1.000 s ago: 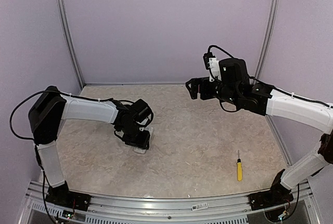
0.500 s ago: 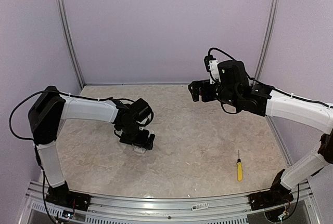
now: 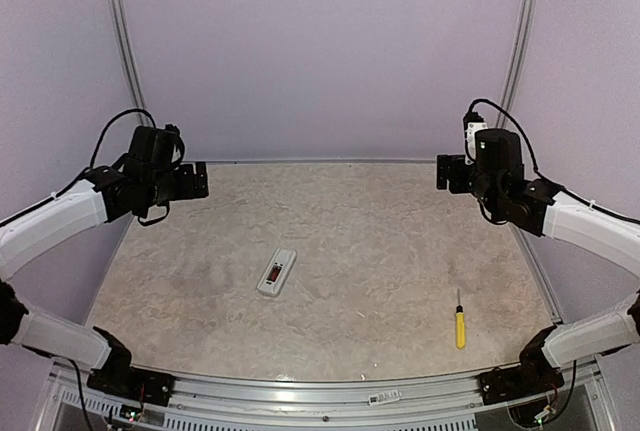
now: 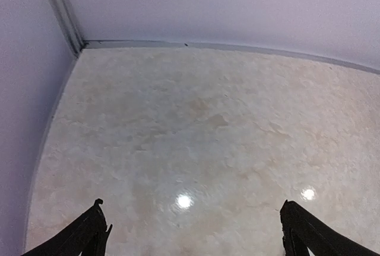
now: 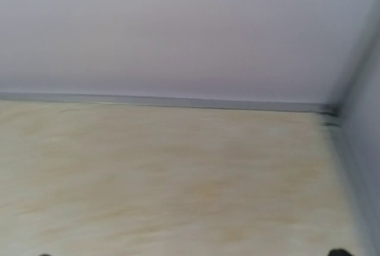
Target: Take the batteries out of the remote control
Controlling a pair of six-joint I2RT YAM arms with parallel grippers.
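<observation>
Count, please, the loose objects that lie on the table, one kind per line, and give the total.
remote control: 1
screwdriver: 1
Total: 2

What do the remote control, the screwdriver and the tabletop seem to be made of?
Remote control: probably white plastic, smooth moulded shell.
Screwdriver: yellow handle likely plastic, thin dark shaft probably metal.
Tabletop: beige marbled sheet, glossy, mirroring lamps; stone or laminate, cannot tell.
</observation>
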